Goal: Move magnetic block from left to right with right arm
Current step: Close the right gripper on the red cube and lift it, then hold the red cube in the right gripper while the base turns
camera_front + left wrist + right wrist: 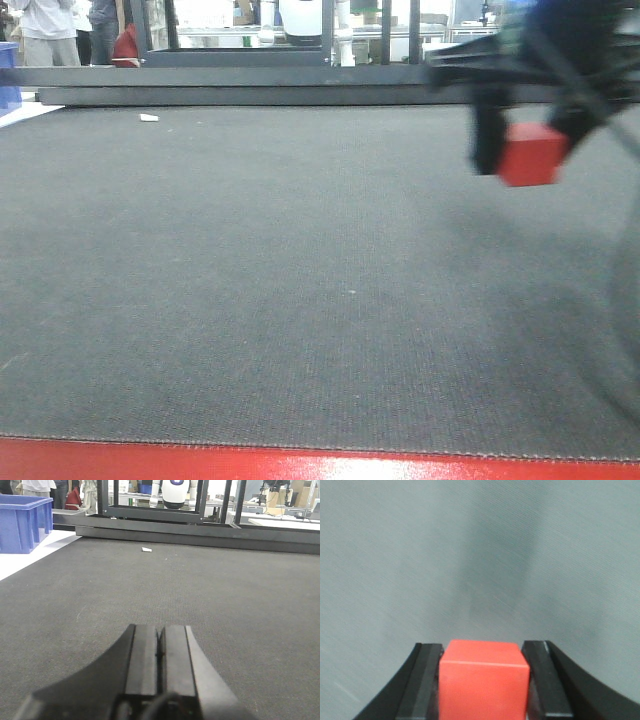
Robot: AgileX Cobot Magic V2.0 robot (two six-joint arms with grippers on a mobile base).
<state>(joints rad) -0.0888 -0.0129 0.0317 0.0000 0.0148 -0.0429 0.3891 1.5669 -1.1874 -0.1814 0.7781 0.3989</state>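
Firmly the right hand clamps the magnetic block, left hand pinched closed; the blue crate hides its contents.

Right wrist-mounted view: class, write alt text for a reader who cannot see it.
The right gripper clamps the red magnetic block between two black fingers, low in the frame. Behind lies a blurred grey mat.

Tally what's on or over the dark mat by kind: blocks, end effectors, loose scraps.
Red magnetic block: 1
End effectors: 2, the left end effector and the right end effector
White scrap: 1
Total: 4
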